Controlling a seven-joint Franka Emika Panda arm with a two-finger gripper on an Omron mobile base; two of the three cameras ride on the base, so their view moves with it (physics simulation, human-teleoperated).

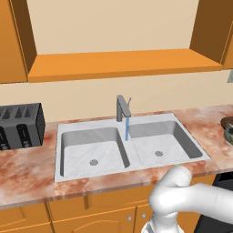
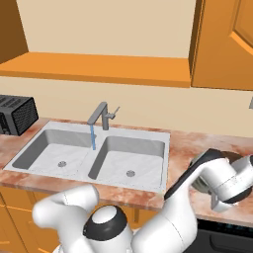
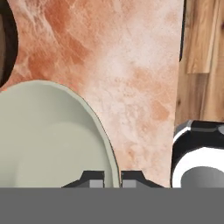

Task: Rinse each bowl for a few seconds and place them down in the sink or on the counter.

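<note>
The two-finger gripper (image 3: 112,178) is pinching the thin rim of the pale cream-green round bowl (image 3: 48,140) near the reddish marbled counter's (image 3: 131,65) front edge, so lifting may be making it slip.

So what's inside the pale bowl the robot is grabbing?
Nothing shows inside the pale cream-green bowl: its inside looks bare. The gripper is shut on its rim. The reddish marbled counter lies beneath; the spot right under the bowl is hidden.
</note>
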